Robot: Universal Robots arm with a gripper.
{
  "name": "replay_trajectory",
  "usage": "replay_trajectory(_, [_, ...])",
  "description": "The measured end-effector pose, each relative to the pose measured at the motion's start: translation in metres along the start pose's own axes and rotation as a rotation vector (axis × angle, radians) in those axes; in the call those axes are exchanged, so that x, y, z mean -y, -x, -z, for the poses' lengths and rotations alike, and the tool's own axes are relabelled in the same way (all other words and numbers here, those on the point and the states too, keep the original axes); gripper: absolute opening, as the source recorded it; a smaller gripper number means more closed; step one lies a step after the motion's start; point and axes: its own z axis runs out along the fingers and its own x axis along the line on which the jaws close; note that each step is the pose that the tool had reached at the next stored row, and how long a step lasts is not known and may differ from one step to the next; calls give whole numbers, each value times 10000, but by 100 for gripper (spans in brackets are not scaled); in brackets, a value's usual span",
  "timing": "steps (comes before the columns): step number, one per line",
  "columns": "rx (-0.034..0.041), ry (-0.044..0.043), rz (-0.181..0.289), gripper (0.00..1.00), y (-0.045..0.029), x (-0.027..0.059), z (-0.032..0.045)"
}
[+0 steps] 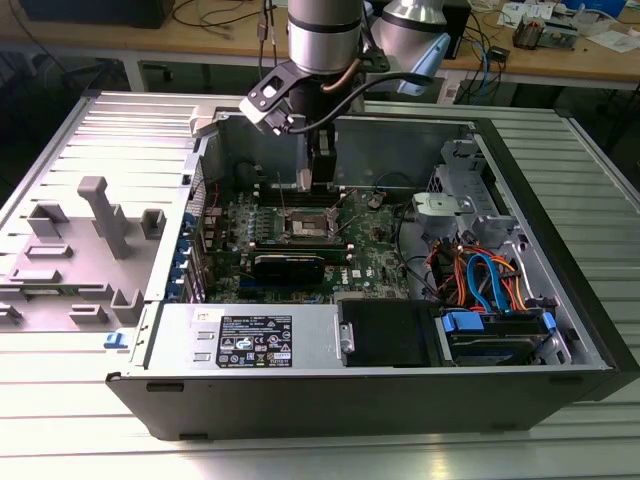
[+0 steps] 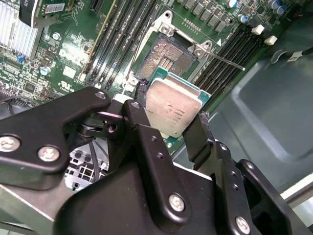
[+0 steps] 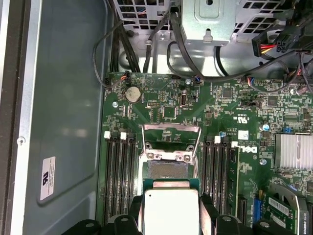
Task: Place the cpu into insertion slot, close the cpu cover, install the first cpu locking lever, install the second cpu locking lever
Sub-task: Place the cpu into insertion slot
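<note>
The gripper (image 2: 168, 119) pinches the cpu (image 2: 172, 108) by two opposite edges and holds it raised near the open insertion slot (image 2: 168, 58), whose cpu cover (image 3: 171, 133) stands swung back. The risk, as I judge it, is misalignment: lowered tilted or turned, the cpu could catch on the slot's rim and damage it

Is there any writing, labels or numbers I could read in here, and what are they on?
White label, in the exterior view: print too small to read.
White sticker on the case wall: too small to read.
cpu top: faint printed lines, too small to read.
Green board: white lettering and a maker's logo, nothing I can quote reliably.
</note>
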Motion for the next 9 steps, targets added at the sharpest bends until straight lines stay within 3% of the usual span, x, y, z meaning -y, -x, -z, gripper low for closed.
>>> replay_trajectory(3, [-2,-47,0,55,0,0,-15])
replay_trajectory(9, [-3,-53,-1,55,1,1,-52])
